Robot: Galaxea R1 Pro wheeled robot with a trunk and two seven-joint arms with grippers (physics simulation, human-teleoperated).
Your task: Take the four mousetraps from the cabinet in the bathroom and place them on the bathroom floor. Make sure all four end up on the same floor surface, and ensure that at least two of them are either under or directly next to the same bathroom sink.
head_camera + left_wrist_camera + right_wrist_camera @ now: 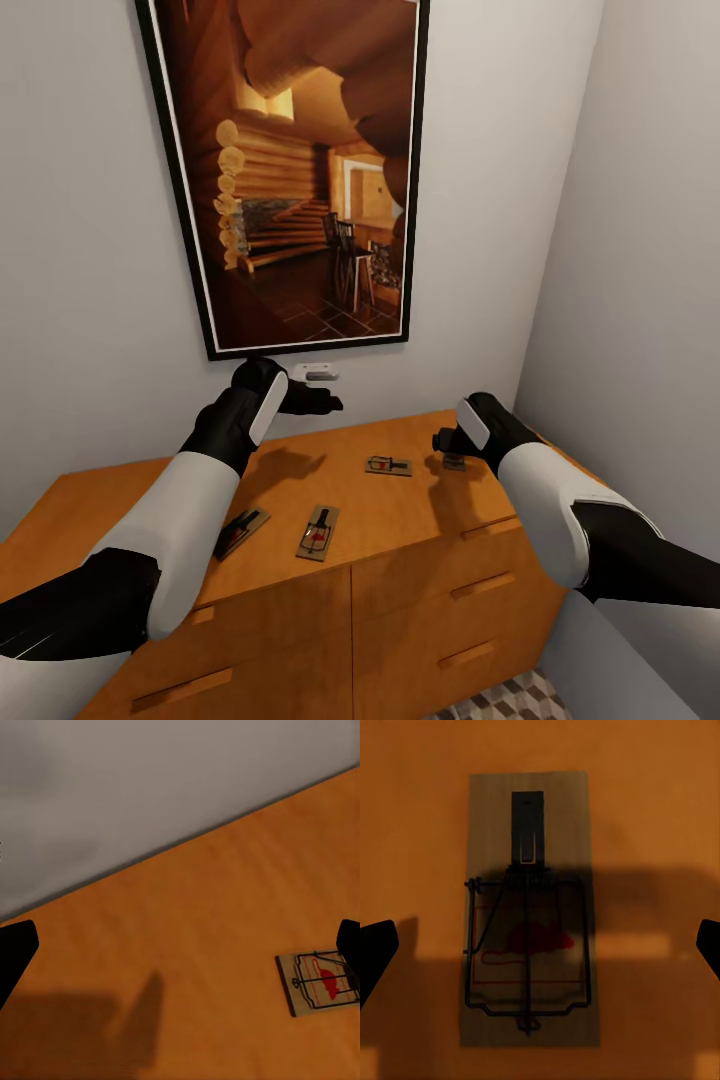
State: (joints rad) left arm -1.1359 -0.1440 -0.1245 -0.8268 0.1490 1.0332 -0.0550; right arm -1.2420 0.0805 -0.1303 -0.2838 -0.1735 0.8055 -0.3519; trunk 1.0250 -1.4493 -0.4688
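Several mousetraps lie flat on the orange-brown cabinet top [130, 500]: one mid-top [388, 466], one near the front edge [318, 532], and one [240, 530] partly behind my left forearm. Another [453, 462] lies directly under my right gripper [445, 440]. In the right wrist view that mousetrap [529, 832] sits between the spread fingertips [375, 952], and the right gripper [540, 949] is open above it. My left gripper [325, 402] hovers over the back of the cabinet top near the wall. It is open [180, 949], with a mousetrap [319, 982] by one fingertip [349, 945].
A large framed log-cabin picture [290, 170] hangs on the grey wall behind the cabinet, with a small white fitting [315, 373] below it. A side wall [640, 300] stands close on the right. Drawer fronts [440, 600] face me; cube-pattern floor tile [510, 700] shows below.
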